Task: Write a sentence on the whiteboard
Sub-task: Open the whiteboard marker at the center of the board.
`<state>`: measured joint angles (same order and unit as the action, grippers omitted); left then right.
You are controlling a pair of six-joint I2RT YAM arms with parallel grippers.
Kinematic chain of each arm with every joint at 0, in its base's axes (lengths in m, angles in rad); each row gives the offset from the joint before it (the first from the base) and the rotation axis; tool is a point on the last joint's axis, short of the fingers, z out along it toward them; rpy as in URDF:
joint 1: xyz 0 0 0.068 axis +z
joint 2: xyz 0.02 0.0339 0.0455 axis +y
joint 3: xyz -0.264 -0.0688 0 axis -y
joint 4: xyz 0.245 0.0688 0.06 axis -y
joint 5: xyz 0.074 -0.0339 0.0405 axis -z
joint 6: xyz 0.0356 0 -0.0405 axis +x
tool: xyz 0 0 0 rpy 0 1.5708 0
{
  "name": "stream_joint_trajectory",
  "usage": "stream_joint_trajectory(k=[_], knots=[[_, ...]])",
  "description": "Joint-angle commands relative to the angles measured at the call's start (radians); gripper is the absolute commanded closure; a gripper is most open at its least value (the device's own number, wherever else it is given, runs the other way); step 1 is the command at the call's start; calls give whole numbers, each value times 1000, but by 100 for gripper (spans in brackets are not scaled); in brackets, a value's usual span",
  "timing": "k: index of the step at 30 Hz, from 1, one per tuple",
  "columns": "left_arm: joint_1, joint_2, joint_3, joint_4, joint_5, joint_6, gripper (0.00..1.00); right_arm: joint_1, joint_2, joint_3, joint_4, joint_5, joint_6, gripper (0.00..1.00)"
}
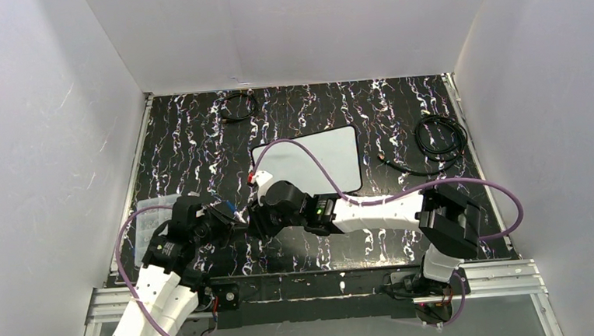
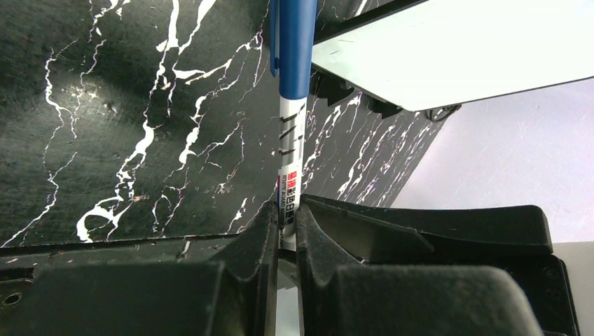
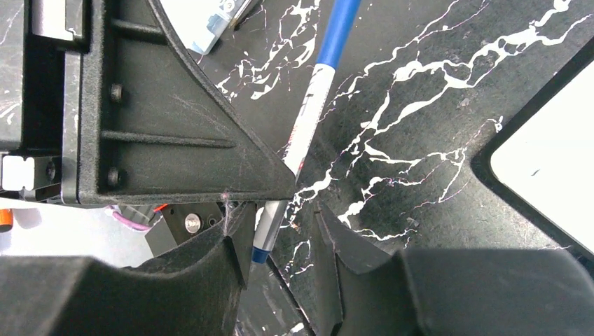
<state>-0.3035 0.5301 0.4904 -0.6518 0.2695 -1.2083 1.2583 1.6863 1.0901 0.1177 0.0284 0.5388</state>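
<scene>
Left gripper [image 2: 284,218]: fingers clenched on the white barrel of a marker [image 2: 290,140]. The marker runs straight out from the jaws, its blue cap at the far end. Right gripper [image 3: 282,217]: jaws apart. The marker's blue butt end lies between them, close against one finger, with a clear gap to the other (not closed on it).

Whiteboard [image 1: 341,146]: lies flat near the middle of the black, white-veined table [image 1: 399,107], on the far side of both grippers. The two grippers meet just short of its near left corner and are apart from it. In the left wrist view the cap shows alongside the board's dark-framed edge; contact cannot be judged. The visible board surface is white. A purple cable [image 1: 296,145] arcs across the board in the top view.
</scene>
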Motion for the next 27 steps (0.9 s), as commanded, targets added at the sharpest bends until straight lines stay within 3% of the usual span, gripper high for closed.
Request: stream_joint_trajectory(k=[1,17,22,23,27], knots=[[-3,-5,7,6,22,11,100,10,-34,-8,17,-16,-14,58],[-4,-9,8,7,13,17,100,29,32,61,-31,6,-53,68],[-3,2,14,16,28,54,100,29,38,91,-60,41,-63,99],[-3,9,20,19,36,78,93,29,31,95,-76,57,-63,99],[-3,17,98,7,40,200,37,29,-41,77,-140,103,-81,99]])
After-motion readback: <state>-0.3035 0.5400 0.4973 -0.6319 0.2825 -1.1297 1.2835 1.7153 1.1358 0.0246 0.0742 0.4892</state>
